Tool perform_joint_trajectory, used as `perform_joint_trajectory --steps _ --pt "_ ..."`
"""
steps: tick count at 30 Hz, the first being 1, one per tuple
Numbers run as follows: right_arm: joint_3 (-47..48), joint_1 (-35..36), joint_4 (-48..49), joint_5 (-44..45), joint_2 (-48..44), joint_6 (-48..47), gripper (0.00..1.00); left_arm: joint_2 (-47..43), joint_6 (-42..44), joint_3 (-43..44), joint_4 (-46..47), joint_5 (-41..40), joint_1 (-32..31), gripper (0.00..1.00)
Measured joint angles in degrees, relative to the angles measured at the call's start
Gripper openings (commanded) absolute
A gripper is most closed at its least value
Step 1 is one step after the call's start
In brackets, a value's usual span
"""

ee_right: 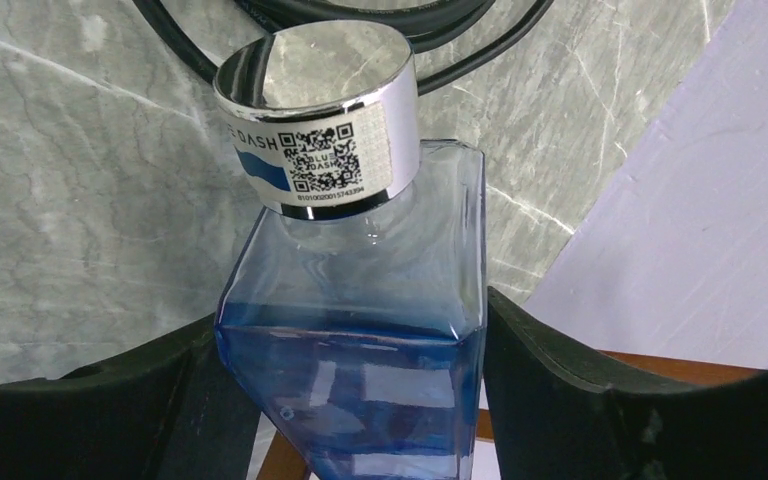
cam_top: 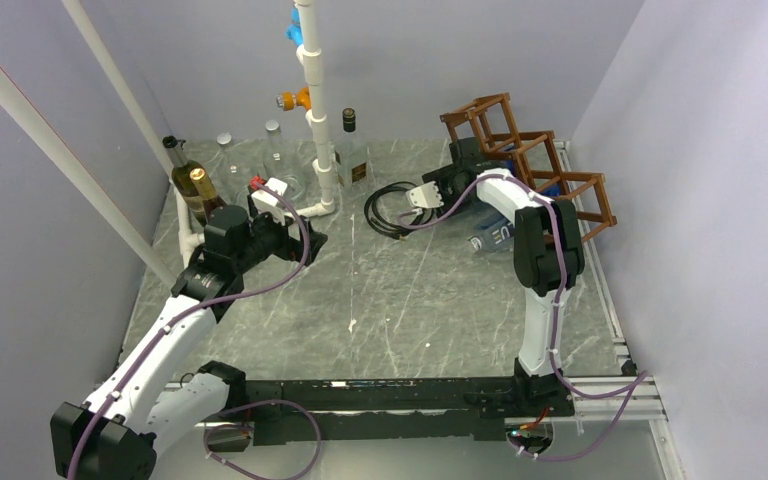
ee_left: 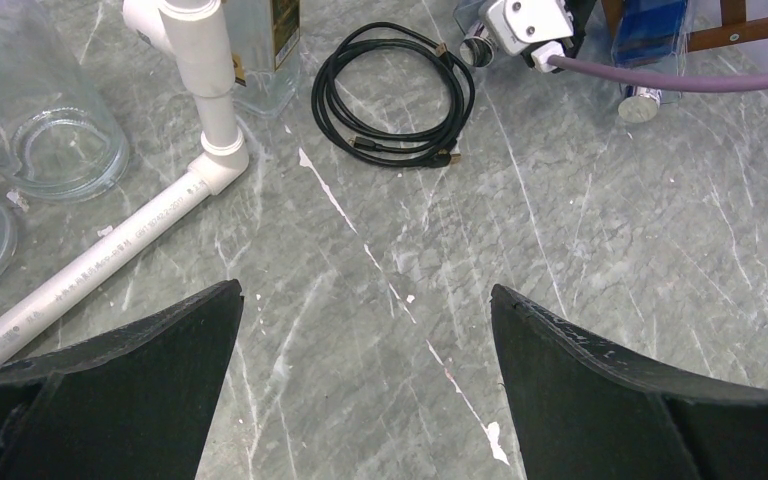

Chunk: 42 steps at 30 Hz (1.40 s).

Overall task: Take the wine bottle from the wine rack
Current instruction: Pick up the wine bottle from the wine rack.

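Note:
The wine bottle [ee_right: 360, 330] is square, of clear blue glass, with a silver cap [ee_right: 315, 110] bearing a QR label. My right gripper [ee_right: 350, 320] is shut on its shoulders, one finger against each side, and the cap points out over the table. Reddish-brown wood of the wine rack [ee_right: 660, 365] shows just under the bottle. In the top view the wine rack [cam_top: 560, 185] stands at the back right with my right gripper [cam_top: 438, 190] at its left end; the bottle is mostly hidden there. My left gripper [ee_left: 365, 295] is open and empty above the bare table [ee_left: 580, 260].
A coiled black cable [ee_left: 390, 100] lies between the arms. A white PVC pipe frame [ee_left: 200, 90], glass jars [ee_left: 50, 120] and several upright bottles [cam_top: 200, 190] stand at the back left. A second blue bottle [ee_left: 650, 30] lies by the rack, under my right arm.

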Motion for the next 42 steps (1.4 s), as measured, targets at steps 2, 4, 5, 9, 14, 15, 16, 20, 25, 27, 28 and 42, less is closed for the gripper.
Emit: perform_joint_trajectory --steps 2,4,5,9,14,15,16,20,25,27,28,42 --pt "-0.3 0.2 0.6 0.4 0.0 -0.2 0.43 0.0 0.0 0.0 0.0 0.0 0.0 0.99" --pt "-0.7 0.3 0.9 0.7 -0.2 -0.4 0.31 0.0 0.0 0.0 0.0 0.0 0.0 0.99" --pt "-0.8 0.5 1.1 0.8 -0.2 -0.5 0.27 0.0 0.0 0.0 0.0 0.0 0.0 0.99" --pt "-1.6 1.0 1.8 1.5 -0.7 -0.7 0.13 0.0 0.0 0.0 0.0 0.0 0.0 1.0" --pt "-2.4 2.1 1.5 1.5 -1.7 -0.2 0.04 0.0 0.0 0.0 0.0 0.0 0.1 0.99" --pt "-2.4 2.5 1.3 1.5 -1.9 0.1 0.03 0.0 0.0 0.0 0.0 0.0 0.1 1.0" --pt "-2.5 2.8 1.1 1.4 -2.1 0.3 0.03 0.0 0.0 0.0 0.0 0.0 0.2 1.0" --pt "-3.1 4.4 0.8 1.4 -3.3 2.0 0.0 0.0 0.0 0.0 0.0 0.0 0.2 1.0" --pt "-3.7 6.0 0.6 1.3 -5.4 4.5 0.0 0.0 0.0 0.0 0.0 0.0 0.3 1.0" --pt "-3.7 6.4 0.5 1.1 -5.9 5.4 0.0 0.0 0.0 0.0 0.0 0.0 0.3 1.0" --pt "-3.7 6.6 0.5 1.0 -6.1 5.7 0.0 0.0 0.0 0.0 0.0 0.0 0.3 1.0" --pt "-4.9 7.1 0.3 -5.2 -9.6 10.7 0.0 0.0 0.0 0.0 0.0 0.0 0.5 0.99"
